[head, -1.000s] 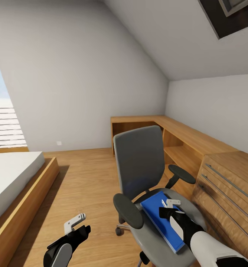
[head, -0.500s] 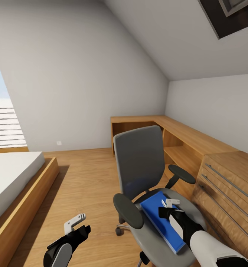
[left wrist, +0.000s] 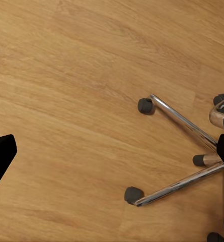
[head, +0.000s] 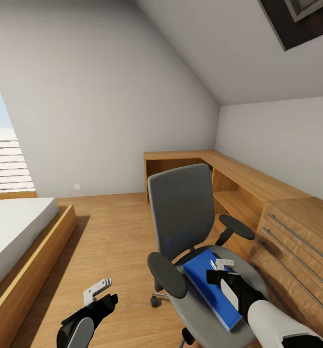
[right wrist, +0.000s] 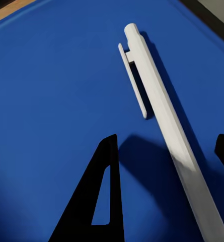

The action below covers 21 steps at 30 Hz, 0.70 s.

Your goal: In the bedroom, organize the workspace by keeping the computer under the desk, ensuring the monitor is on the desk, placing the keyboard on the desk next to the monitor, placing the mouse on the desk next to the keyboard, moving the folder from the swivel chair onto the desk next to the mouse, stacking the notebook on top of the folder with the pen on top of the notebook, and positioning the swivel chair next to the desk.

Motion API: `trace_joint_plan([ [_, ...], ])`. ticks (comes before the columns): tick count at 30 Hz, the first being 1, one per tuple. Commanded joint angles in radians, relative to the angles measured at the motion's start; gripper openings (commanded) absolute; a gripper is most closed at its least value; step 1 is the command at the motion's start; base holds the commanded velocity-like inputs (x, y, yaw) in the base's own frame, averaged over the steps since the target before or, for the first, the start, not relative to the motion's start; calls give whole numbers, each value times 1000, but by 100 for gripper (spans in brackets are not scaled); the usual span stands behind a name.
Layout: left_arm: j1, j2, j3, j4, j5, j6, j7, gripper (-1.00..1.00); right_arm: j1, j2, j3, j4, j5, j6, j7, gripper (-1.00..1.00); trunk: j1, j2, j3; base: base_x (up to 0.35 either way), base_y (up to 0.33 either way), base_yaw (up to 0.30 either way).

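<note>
The swivel chair point(head: 183, 212) stands in the middle of the room, grey with black armrests. On its seat lies the bright blue folder point(head: 207, 285) point(right wrist: 56, 85), and a pale pen point(right wrist: 159, 108) rests on the folder. My right gripper point(head: 218, 275) point(right wrist: 167, 138) hovers just above the folder, open, with one black finger point(right wrist: 104, 191) on each side of the pen and not touching it. My left gripper point(head: 103, 299) point(left wrist: 117, 146) hangs open low over the wood floor beside the chair's chrome base point(left wrist: 179, 121).
A light wooden drawer unit point(head: 297, 232) stands close on the chair's right. A wooden corner shelf unit point(head: 219, 166) runs along the far walls. The white-sheeted bed point(head: 16, 227) is at the left. Open floor point(head: 113, 232) lies between the bed and the chair.
</note>
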Motion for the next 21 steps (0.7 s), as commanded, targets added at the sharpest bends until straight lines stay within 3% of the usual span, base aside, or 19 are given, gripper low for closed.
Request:
trace_joint_plan([
  [1,-1,0,-1,-1,9,1,10,100,0,-1,6,59,-17,5,-3,-100,0,0,-1,0,0,0],
  [21,-1,0,0,-1,9,1,8,100,1,-1,5,38,-17,5,-3,-100,0,0,-1,0,0,0],
])
